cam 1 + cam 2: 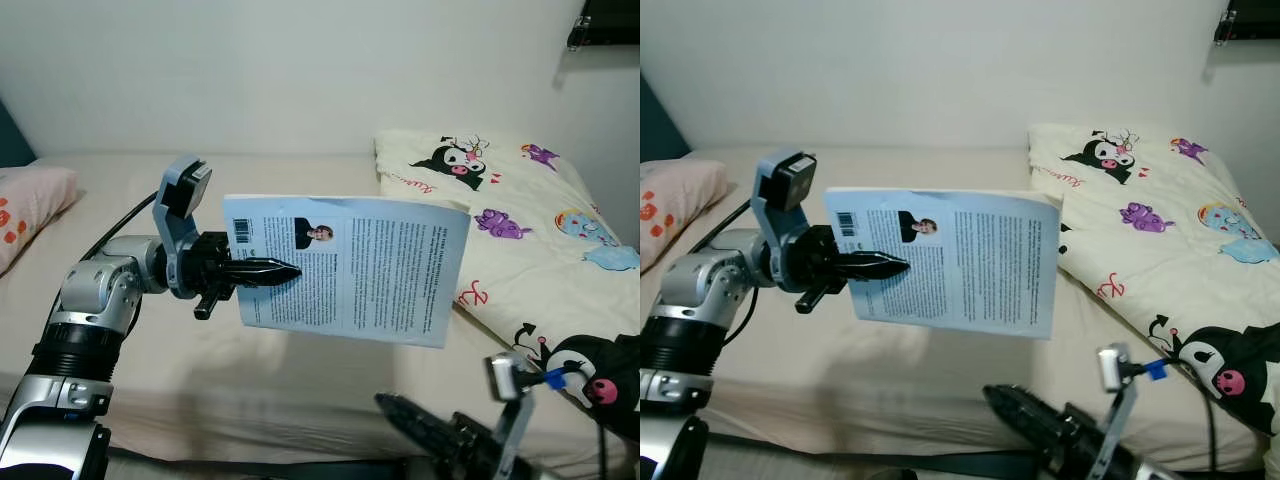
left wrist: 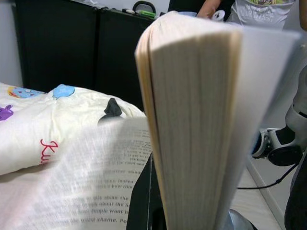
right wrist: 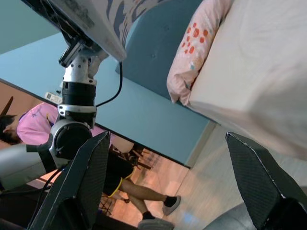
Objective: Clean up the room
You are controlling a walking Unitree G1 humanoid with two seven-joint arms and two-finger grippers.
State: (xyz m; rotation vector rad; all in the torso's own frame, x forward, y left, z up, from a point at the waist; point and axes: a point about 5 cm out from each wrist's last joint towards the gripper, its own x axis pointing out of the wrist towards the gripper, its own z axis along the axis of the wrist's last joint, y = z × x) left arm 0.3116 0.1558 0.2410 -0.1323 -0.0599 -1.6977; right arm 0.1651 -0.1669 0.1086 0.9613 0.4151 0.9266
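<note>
cartoon duvet | pink pillow | poss. seated person

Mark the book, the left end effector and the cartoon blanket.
book [image 1: 370, 270]: left eye view, middle of back cover.
left end effector [image 1: 280, 270]: left eye view, fingertips clamped on the book.
cartoon blanket [image 1: 520, 215]: left eye view, printed top surface.

Book seen edge-on, page block fanned slightly, clamped by a black gripper finger at 6 o'clock. Loose printed page curling away toward 8 o'clock. Cartoon-print duvet at 9 o'clock on the bed. Dark cabinet at 11 o'clock. Person's torso at 1 o'clock.
</note>
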